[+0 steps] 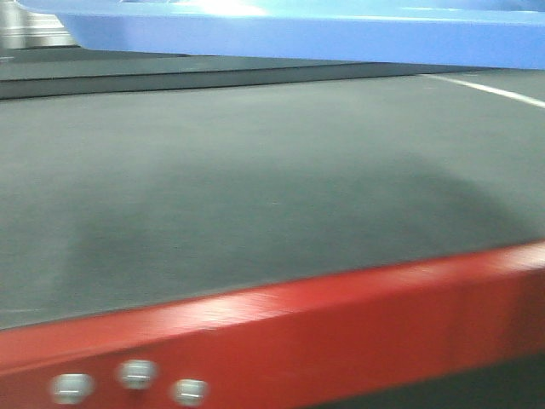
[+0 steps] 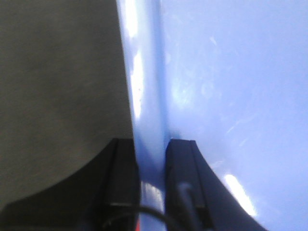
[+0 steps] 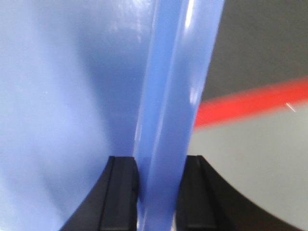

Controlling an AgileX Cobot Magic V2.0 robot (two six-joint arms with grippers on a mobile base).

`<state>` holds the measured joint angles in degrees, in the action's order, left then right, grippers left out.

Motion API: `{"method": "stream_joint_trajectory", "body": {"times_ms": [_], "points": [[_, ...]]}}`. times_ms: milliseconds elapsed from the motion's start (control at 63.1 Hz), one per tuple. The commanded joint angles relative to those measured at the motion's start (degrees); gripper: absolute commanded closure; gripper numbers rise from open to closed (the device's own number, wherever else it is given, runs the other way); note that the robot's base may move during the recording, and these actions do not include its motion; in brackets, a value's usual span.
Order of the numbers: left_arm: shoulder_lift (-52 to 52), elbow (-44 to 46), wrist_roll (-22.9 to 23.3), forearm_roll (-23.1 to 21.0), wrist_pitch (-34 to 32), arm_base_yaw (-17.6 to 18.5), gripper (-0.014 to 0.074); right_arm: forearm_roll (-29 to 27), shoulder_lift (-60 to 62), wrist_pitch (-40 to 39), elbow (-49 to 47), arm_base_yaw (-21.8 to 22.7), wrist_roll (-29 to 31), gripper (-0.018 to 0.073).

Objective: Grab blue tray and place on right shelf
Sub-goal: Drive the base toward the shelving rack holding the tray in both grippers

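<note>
The blue tray (image 1: 306, 34) hangs in the air across the top of the front view, above the dark mat. My left gripper (image 2: 152, 159) is shut on the tray's left rolled rim (image 2: 144, 96), one black finger outside, one inside the tray. My right gripper (image 3: 159, 178) is shut on the tray's right rim (image 3: 173, 96) the same way. The tray's glossy floor fills the right side of the left wrist view (image 2: 240, 96) and the left side of the right wrist view (image 3: 62, 96). The right shelf is out of view.
A red-framed table (image 1: 281, 332) with a dark mat (image 1: 255, 187) lies below the tray; its front rail carries bolts (image 1: 136, 373). A red edge (image 3: 250, 101) and grey floor show past the tray's right rim.
</note>
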<state>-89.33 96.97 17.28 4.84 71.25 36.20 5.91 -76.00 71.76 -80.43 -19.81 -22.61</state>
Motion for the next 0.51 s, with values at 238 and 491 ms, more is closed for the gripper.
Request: {"method": "stream_joint_trajectory", "body": {"times_ms": [238,491], "points": [[2.5,1.3,-2.6,-2.6,5.4,1.0,0.0645,1.3,1.8,-2.3,-1.7,0.0,1.7,0.0537],[2.5,1.3,-2.6,-2.6,5.4,1.0,0.0645,1.3,1.8,-2.3,-1.7,0.0,1.7,0.0537]]}}
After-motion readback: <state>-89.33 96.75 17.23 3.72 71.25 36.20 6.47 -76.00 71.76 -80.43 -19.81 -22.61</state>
